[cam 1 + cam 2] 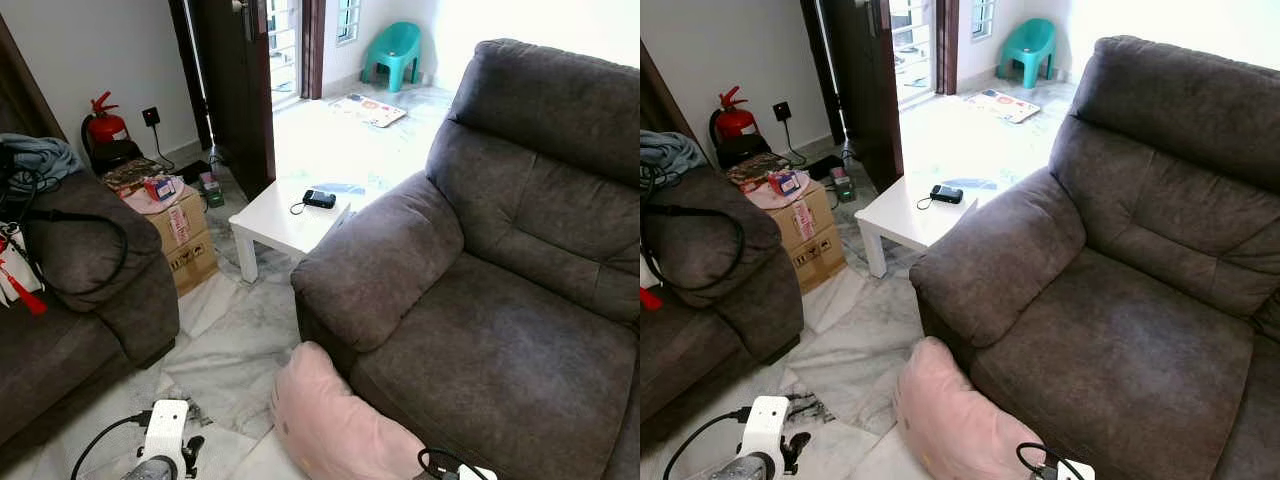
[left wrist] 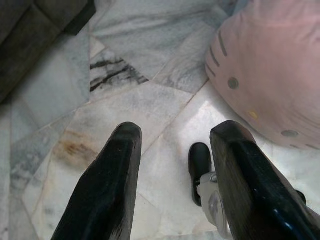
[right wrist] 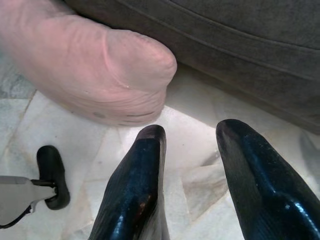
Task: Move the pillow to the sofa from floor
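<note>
The pink pillow lies on the marble floor, touching the front of the grey sofa. The left end effector is open above the floor, near the pillow. The right end effector is open too, just beside the pillow.

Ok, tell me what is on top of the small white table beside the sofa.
On the white table lies one small black device with a thin cord looping off it. What the device is cannot be told. The table's near right side is partly hidden behind the sofa arm.
</note>
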`<state>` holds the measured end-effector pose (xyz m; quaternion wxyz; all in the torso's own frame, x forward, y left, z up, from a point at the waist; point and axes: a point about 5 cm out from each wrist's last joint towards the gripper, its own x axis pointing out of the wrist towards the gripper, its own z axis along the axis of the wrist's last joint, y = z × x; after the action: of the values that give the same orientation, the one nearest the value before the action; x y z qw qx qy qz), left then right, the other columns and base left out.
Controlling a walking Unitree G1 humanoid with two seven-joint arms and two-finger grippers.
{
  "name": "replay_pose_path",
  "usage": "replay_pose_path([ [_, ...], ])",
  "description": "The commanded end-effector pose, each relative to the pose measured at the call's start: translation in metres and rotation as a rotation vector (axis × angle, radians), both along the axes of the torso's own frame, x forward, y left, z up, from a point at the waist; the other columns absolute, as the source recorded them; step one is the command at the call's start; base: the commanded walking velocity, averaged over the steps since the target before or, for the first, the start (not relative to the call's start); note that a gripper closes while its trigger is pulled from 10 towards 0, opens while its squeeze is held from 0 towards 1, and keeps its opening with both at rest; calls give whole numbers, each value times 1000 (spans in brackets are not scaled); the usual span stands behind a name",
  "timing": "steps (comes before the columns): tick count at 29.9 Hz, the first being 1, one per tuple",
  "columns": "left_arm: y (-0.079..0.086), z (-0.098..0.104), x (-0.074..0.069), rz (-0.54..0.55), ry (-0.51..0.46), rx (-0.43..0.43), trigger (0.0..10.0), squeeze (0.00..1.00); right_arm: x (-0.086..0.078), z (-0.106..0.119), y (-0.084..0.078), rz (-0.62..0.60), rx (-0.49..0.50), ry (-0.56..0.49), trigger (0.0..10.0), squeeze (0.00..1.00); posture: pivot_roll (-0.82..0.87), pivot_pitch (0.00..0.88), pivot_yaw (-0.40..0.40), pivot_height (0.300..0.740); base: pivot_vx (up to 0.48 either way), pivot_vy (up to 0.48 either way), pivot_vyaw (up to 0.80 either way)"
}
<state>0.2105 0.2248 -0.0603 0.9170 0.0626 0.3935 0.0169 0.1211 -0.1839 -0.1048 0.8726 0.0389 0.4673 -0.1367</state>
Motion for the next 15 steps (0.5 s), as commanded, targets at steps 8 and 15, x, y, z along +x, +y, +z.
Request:
replay_pose_path([
  [8, -8, -3, 0, -31, 33, -5, 10000, 0, 24, 12, -25, -52, -92, -48, 10000, 0, 119, 0, -27, 740, 0, 0, 0],
  [15, 2, -2, -3, 35, 23, 4, 10000, 0, 67, 31, -39, -15, -73, -117, 10000, 0, 134, 0, -39, 740, 0, 0, 0],
])
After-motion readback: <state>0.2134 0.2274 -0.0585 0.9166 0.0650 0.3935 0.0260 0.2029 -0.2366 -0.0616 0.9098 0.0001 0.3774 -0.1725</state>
